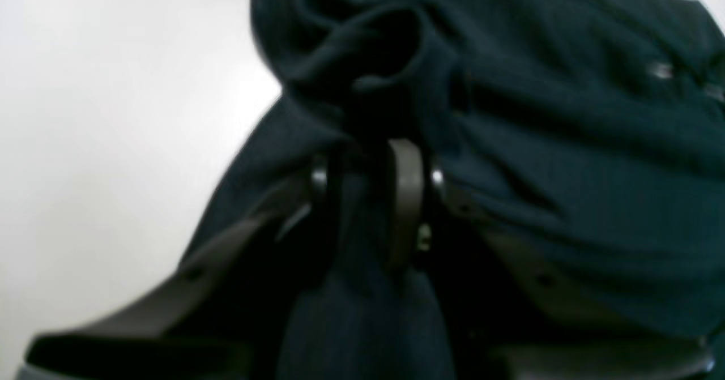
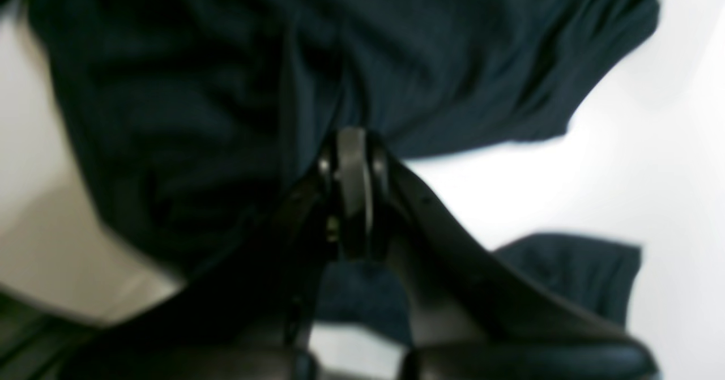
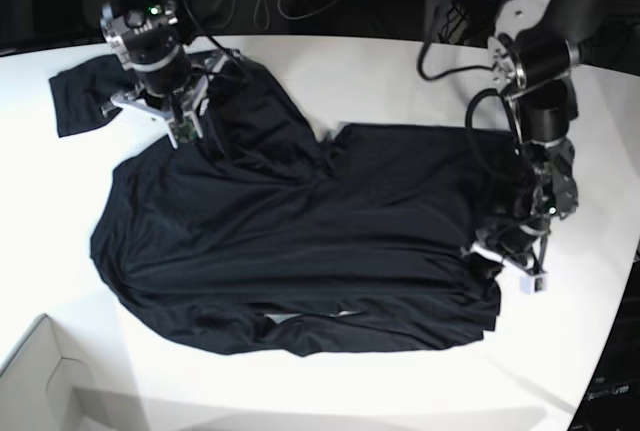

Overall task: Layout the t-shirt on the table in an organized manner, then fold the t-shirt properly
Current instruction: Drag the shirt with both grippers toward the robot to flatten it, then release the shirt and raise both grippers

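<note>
Across the middle of the white table (image 3: 400, 81) sprawls the black t-shirt (image 3: 300, 241), mostly spread but rumpled, one sleeve poking out toward ten o'clock and a folded hem down at six. Up at ten o'clock the right gripper (image 3: 185, 126) holds the shoulder area off the table, and its wrist view shows the jaws pressed together with a ridge of dark cloth (image 2: 226, 85) running right into them. Over at four o'clock the left gripper (image 3: 500, 251) is down on the shirt's edge; close up, its fingers (image 1: 405, 199) stand slightly apart with the fabric (image 1: 566, 170) lying beneath them. A pale cardboard box (image 3: 40, 381) peeks in at seven o'clock.
</note>
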Motion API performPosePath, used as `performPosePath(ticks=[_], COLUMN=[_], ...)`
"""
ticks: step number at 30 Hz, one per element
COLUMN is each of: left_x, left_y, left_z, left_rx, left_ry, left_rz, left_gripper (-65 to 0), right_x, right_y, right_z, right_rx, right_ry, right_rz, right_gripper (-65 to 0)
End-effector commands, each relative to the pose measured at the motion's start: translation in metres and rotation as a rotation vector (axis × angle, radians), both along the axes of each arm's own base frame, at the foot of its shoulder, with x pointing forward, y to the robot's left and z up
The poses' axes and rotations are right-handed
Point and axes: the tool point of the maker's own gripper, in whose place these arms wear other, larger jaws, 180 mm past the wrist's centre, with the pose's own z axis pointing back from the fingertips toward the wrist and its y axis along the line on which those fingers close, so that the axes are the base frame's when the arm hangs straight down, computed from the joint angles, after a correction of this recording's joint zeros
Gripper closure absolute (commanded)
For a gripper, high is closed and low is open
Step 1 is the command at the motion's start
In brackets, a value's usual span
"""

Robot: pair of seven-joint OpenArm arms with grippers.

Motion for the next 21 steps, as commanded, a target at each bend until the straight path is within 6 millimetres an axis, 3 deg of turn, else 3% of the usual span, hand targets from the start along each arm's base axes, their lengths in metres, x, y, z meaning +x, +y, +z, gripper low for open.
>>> performPosePath(ticks=[1, 5, 7, 11, 15, 19, 21], left_x=[0.025, 0.045, 0.048, 0.049, 0.024, -0.025, -0.06], left_y=[0.008, 0.009, 0.02, 0.035, 0.042, 0.031, 0.024], left_z=[0.035, 0.063, 0.077, 0.105, 0.113, 0.106, 0.093], left_rx=[0.01, 0.0, 0.009, 0.004, 0.018, 0.074, 0.11], left_ry=[-0.103, -0.172, -0.208, -0.25, -0.217, -0.172, -0.13], left_rz=[0.014, 0.021, 0.038, 0.052, 0.022, -0.045, -0.082], left_gripper=[-13.8, -13.8, -13.8, -13.8, -13.8, -13.8, -13.8], right_x=[0.003, -0.002, -0.002, -0.004, -0.016, -0.03, -0.04], right_y=[0.0, -0.014, -0.024, -0.063, -0.102, -0.124, -0.131], right_z=[0.007, 0.005, 0.005, 0.009, 0.002, -0.013, -0.027], right_rx=[0.002, -0.012, -0.024, -0.074, -0.118, -0.133, -0.129], right_ry=[-0.03, -0.02, -0.02, -0.027, 0.003, 0.053, 0.097], right_rz=[0.003, -0.038, -0.061, -0.159, -0.254, -0.316, -0.337], right_gripper=[0.0, 0.0, 0.0, 0.0, 0.0, 0.0, 0.0])
